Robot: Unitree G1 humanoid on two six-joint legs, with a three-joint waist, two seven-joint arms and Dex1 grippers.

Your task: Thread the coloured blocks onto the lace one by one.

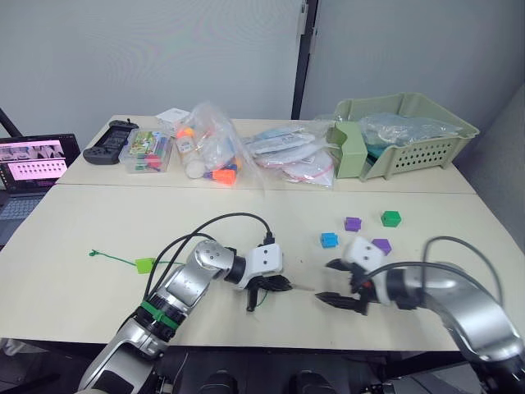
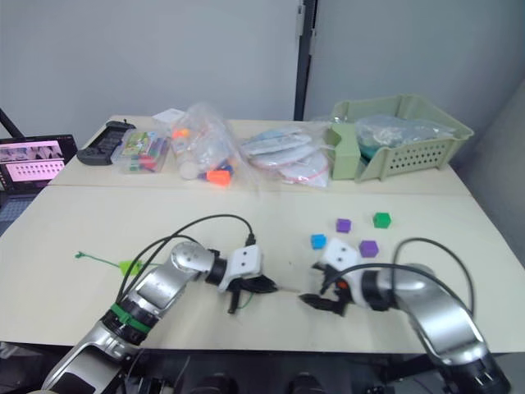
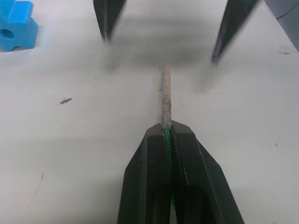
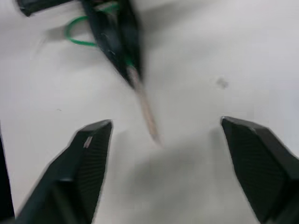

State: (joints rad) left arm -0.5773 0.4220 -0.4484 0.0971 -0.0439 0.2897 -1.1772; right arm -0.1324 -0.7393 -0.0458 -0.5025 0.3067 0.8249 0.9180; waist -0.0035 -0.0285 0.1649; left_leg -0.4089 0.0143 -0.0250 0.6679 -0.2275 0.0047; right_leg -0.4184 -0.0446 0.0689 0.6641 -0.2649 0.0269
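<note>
Behind the blocks, green basket (image 1: 426,148) (holding clear bags (image 1: 402,129)), left gripper (image 1: 279,285) pinching lace (image 3: 166,98)

Both arms are silver-grey metal with white wrist housings and looping black cables. The left arm (image 1: 176,294) wears a green band. Each gripper has two tapered black fingers (image 3: 152,186).

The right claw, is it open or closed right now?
Open. The right gripper's two black fingers stand wide apart with bare table between them, holding nothing; the lace's pale tip points into that gap.
</note>
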